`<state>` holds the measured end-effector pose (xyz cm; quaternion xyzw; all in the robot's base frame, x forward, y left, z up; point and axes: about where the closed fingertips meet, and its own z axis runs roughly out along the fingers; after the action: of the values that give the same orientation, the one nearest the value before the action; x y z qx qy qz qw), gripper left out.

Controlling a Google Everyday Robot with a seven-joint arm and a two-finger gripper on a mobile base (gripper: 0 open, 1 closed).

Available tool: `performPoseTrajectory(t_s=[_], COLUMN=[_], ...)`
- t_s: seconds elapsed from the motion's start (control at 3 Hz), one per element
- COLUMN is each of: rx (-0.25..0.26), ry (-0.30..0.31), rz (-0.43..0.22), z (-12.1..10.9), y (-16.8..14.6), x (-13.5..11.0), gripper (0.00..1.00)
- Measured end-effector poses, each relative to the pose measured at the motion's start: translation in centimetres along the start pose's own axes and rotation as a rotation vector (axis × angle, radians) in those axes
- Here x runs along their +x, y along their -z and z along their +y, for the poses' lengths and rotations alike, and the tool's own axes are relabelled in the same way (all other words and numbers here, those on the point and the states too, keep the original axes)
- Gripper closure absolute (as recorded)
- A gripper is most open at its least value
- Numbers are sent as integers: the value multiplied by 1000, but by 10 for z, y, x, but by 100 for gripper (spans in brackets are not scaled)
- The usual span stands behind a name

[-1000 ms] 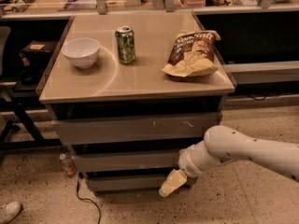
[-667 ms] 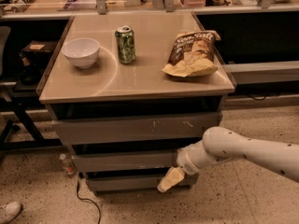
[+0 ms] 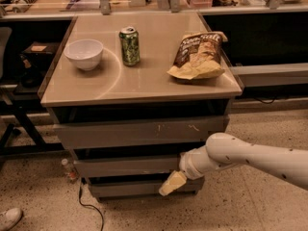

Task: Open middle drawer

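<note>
Pale gripper point(image 3: 172, 183) below middle drawer point(image 3: 125, 166) overlaps lowest drawer point(image 3: 125, 188).

The robot's arm point(image 3: 250, 158), cut off at the right edge, covers the right end of the middle drawer point(image 3: 125, 166); the gripper point(image 3: 172, 183) hangs just below it, before the lowest front point(image 3: 125, 187). What appears to be a shoe point(image 3: 8, 218) is cropped bottom left.

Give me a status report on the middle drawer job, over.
Lone gripper low, just below the middle drawer front, right side. Drawer looks shut. Small bottle on floor off left, away from it.
</note>
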<state>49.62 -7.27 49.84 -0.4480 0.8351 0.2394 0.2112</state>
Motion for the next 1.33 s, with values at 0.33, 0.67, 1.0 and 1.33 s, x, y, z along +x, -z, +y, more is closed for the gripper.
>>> performPoseTrajectory(t_s=[0.33,0.67,1.0,1.33], rx=[21,34,32,22], ry=[3,9,20,22], rz=[-25,-40,-36,-26], z=[-21,-39,-54,-66], y=[-16,-26,-38,-52], x=[-5,-9,-11,-7], gripper=[0,0,0,0])
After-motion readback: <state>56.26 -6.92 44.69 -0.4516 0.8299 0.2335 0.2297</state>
